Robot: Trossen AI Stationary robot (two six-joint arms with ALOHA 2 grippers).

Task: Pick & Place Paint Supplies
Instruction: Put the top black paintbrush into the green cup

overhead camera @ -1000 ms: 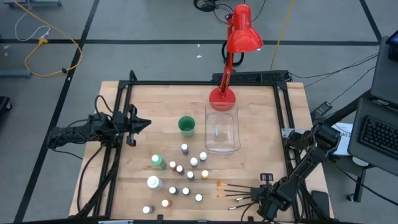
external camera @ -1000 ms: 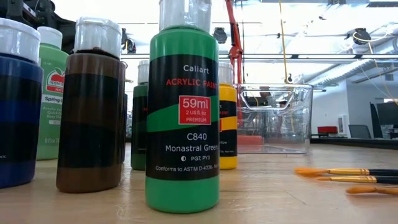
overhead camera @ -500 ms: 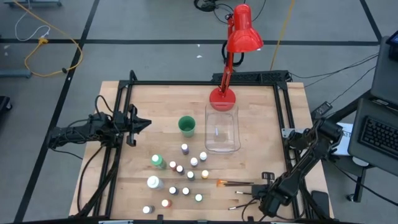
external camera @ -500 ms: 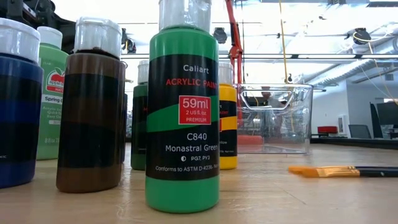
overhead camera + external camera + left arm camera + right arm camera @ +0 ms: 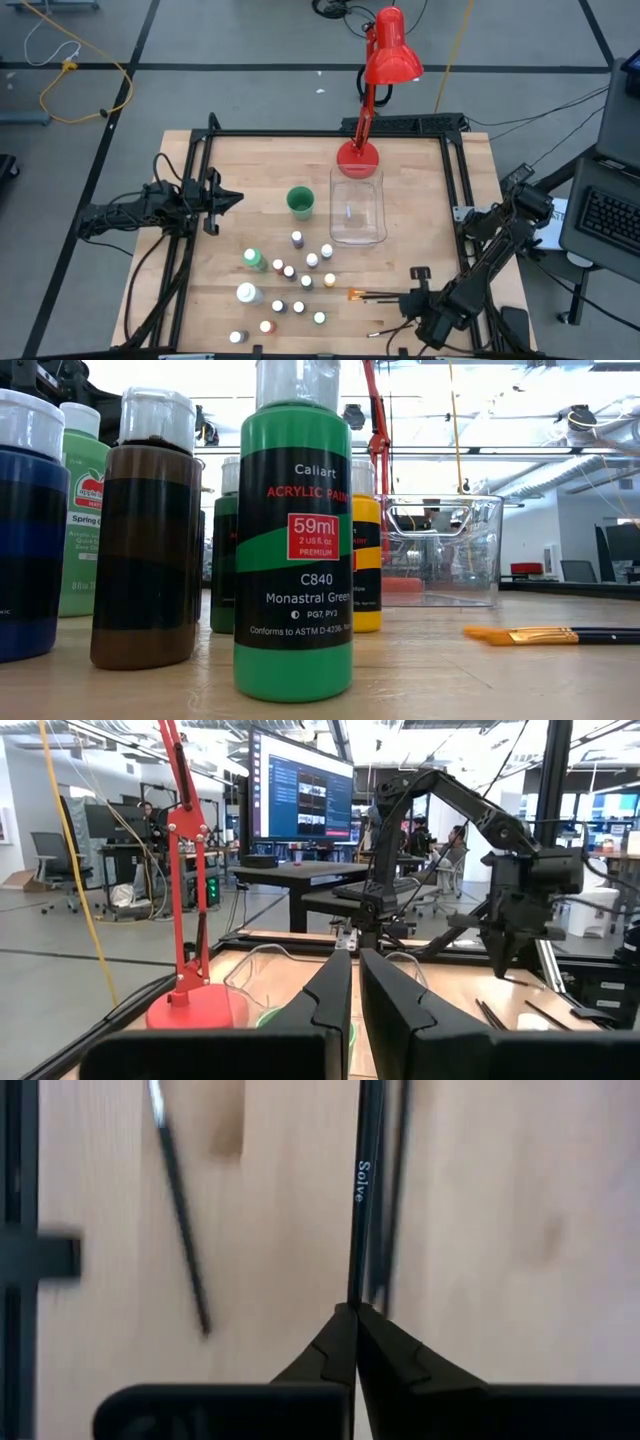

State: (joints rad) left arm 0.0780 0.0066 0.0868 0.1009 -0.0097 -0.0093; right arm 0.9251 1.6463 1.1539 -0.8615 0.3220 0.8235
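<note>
At the table's near right corner, the right gripper (image 5: 417, 303) is clamped shut on the dark handle of a thin silver-tipped brush (image 5: 361, 1190). Judgement: the grasp step is in hand; the next move calls for a carry toward the clear rectangular plastic bin (image 5: 357, 210). The held brush is raised off the tabletop, long axis running left to right, bristles (image 5: 354, 295) pointing toward the cluster of small white-capped paint bottles (image 5: 290, 288). The left gripper (image 5: 222, 198), fingers nearly together and empty, waits at the left edge.
</note>
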